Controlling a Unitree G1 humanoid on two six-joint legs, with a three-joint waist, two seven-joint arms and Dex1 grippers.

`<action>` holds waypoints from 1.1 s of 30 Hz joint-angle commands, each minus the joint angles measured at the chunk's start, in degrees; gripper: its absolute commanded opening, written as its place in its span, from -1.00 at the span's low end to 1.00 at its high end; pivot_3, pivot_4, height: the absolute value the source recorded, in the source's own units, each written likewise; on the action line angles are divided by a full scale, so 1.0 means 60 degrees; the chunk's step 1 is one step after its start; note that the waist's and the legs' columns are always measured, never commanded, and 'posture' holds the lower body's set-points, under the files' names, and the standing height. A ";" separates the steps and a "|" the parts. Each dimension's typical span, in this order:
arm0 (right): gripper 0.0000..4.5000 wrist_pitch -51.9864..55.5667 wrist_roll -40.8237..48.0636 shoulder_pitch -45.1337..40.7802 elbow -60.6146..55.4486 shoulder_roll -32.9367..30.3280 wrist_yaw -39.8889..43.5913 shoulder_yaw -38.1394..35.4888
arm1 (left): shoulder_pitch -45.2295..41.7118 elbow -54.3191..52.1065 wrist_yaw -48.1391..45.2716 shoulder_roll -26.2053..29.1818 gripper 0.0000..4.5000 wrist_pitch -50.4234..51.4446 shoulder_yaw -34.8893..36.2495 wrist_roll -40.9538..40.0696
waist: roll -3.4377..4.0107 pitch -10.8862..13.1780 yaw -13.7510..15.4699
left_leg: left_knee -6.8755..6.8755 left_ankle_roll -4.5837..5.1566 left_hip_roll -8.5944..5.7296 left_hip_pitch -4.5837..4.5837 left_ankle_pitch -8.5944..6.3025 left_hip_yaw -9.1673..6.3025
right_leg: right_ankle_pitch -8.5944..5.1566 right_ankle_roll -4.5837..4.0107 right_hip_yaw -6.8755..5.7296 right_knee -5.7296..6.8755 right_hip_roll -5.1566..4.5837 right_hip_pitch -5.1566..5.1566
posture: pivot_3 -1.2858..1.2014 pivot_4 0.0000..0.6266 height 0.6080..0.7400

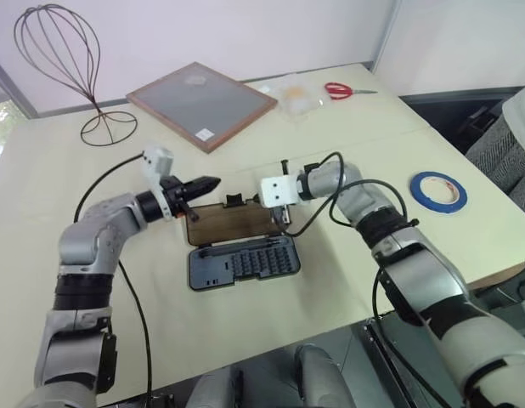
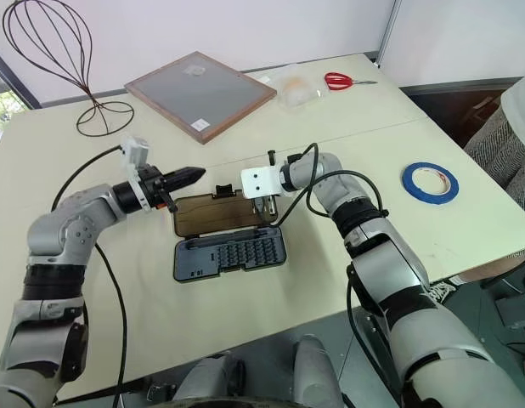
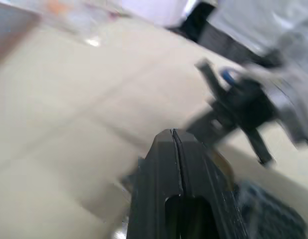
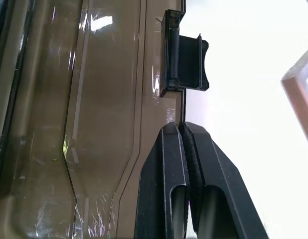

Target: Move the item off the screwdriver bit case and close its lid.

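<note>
1. Left gripper (image 1: 213,181): its two black fingers are pressed together with nothing between them. It hangs above the table, just off the left far corner of the open screwdriver bit case, pointing level toward the right gripper.
2. Flat rectangular dark grey plastic screwdriver bit case (image 1: 244,261): it lies open on the cream table (image 1: 347,280), rows of small bits exposed in the base.
3. Hinged translucent smoky-brown plastic lid (image 1: 233,223): it is folded back flat on the table directly behind the case base, latch tab (image 4: 186,59) on its far edge.
4. Right gripper (image 4: 183,130): fingers are closed, their tips at the thin far edge of the lid, just beside the latch tab; whether they touch or grip the lid edge cannot be told.
5. Blue ring-shaped roll of tape with white inner core (image 1: 438,190): it lies flat on the table well to the right of the case, clear of it.
6. Behind the case: wire dome stand (image 1: 63,64) far left, wood-framed grey panel (image 1: 201,104) centre, red-handled scissors (image 1: 341,89) far right.
</note>
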 commanded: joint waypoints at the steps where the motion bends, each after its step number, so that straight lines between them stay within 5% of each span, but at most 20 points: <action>1: -0.99 0.0116 0.0014 0.0217 -0.0820 -0.0053 -0.0023 0.0075 | -0.0426 0.0623 0.0505 0.0006 -1.00 -0.0627 0.0513 0.0232 | 0.0000 0.0000 -0.0001 | 0.0000 0.0000 0.0000 0.0001 0.0000 0.0000 | 0.0000 0.0000 0.0000 0.0000 0.0000 0.0000 | 0.03 -0.52 1.00; 17: -0.99 0.0577 0.0060 0.0570 -0.1987 -0.0157 0.0052 0.0169 | -0.0166 0.3925 0.0140 0.0708 -1.00 -0.4294 -0.0750 0.3266 | -0.0002 -0.0001 0.0002 | -0.0001 -0.0001 -0.0005 -0.0001 0.0000 0.0001 | 0.0000 0.0001 -0.0002 -0.0002 0.0000 0.0000 | 0.03 -0.52 1.00; 33: -0.99 0.0468 -0.0057 0.0292 -0.1973 -0.0215 -0.0132 0.0194 | 0.0514 0.3493 -0.2318 0.1117 -1.00 -0.4054 -0.1168 0.3070 | -0.0002 -0.0001 0.0000 | 0.0001 0.0000 -0.0006 -0.0003 0.0000 0.0002 | 0.0000 0.0001 -0.0001 0.0008 0.0000 0.0000 | 0.03 -0.52 1.00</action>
